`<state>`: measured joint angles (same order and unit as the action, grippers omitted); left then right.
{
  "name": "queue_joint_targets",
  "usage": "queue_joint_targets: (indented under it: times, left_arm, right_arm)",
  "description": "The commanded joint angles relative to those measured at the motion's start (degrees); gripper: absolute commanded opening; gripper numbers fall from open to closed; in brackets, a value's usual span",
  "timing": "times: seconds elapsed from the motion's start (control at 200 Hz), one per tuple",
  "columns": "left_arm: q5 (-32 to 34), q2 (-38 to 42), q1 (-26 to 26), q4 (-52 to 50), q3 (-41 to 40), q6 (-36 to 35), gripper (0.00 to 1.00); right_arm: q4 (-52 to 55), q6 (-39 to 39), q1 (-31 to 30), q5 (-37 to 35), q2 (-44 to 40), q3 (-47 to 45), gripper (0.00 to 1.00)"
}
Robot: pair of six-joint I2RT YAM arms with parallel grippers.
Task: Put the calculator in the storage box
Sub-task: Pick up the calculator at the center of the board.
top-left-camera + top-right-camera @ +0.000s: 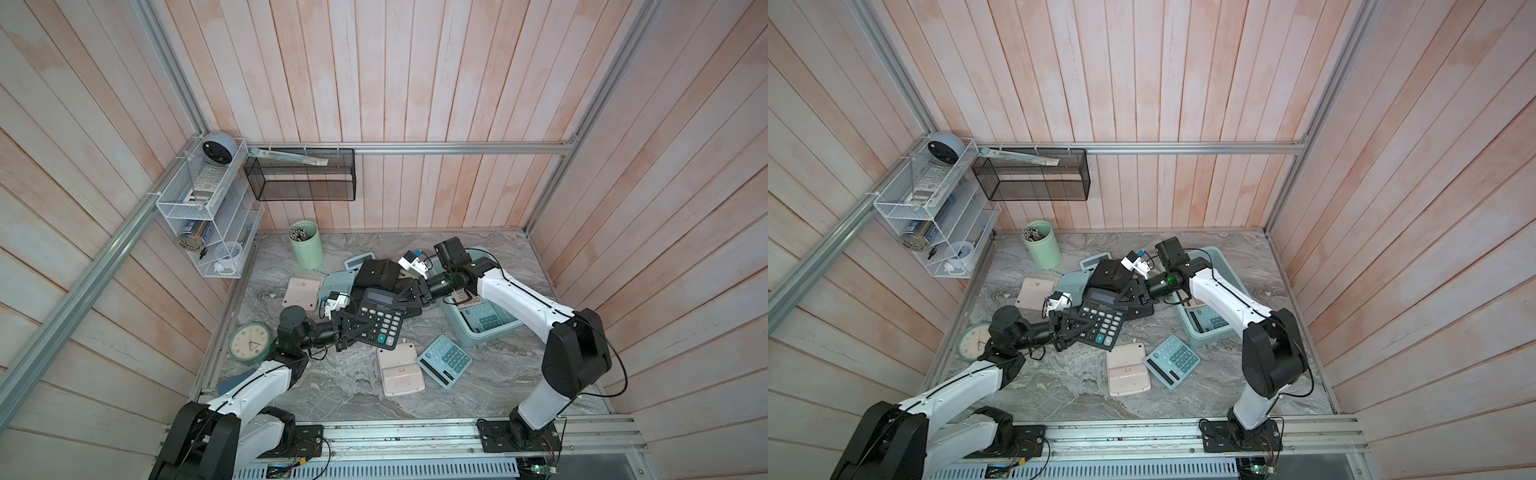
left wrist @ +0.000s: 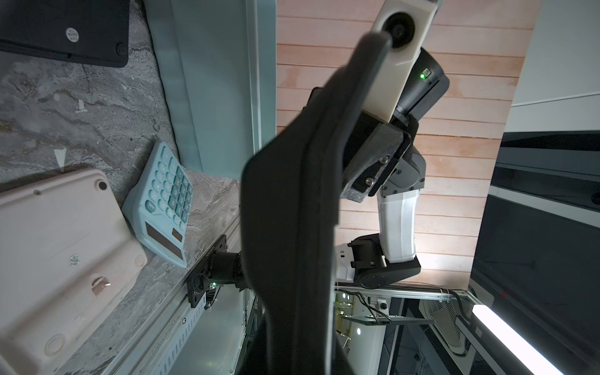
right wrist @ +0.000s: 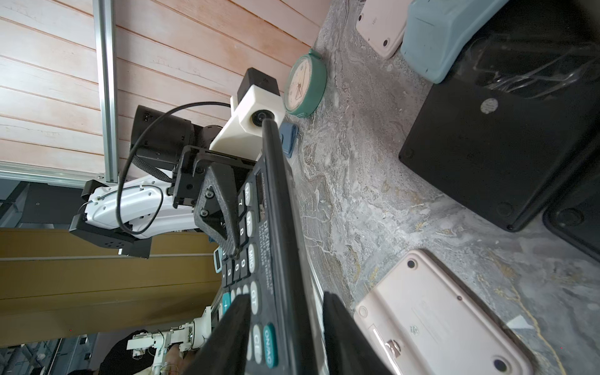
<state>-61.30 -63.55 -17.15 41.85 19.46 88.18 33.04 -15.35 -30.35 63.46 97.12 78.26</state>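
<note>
A black desk calculator [image 1: 376, 316] [image 1: 1100, 318] hangs tilted above the marble table, keys up, between my two arms. My left gripper [image 1: 349, 328] [image 1: 1069, 328] is shut on its left edge. The left wrist view shows it edge-on as a dark slab [image 2: 285, 211]. My right gripper [image 1: 409, 296] [image 1: 1133, 296] [image 3: 285, 295] straddles the opposite edge. One finger lies over the keys, the other stands slightly off the back. The storage box [image 1: 465, 336] [image 1: 1198, 338] [image 2: 214, 81], a light teal tub, sits right of the calculator, below my right forearm. It holds a teal and a pink calculator.
On the table lie a teal calculator [image 1: 444, 360], face-down pink ones [image 1: 400, 370] [image 1: 302, 291] and face-down black ones [image 1: 376, 274]. A green clock [image 1: 249, 343] is by my left arm. A mint cup [image 1: 306, 245] stands at the back, below a black mesh basket [image 1: 301, 176].
</note>
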Motion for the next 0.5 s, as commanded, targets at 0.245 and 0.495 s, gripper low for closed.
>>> queue_joint_targets:
  times: [0.245,0.495]
  left_arm:
    - [-0.17,0.27,0.36,3.68,-0.89,0.17,0.00]
    - [1.76,0.51,0.43,0.93,-0.76,-2.52,0.14]
  right_arm:
    - [-0.16,0.00,-1.28,0.99,0.53,1.45,0.28]
    - [-0.59,-1.23,0.13,0.79,-0.84,1.44,0.00]
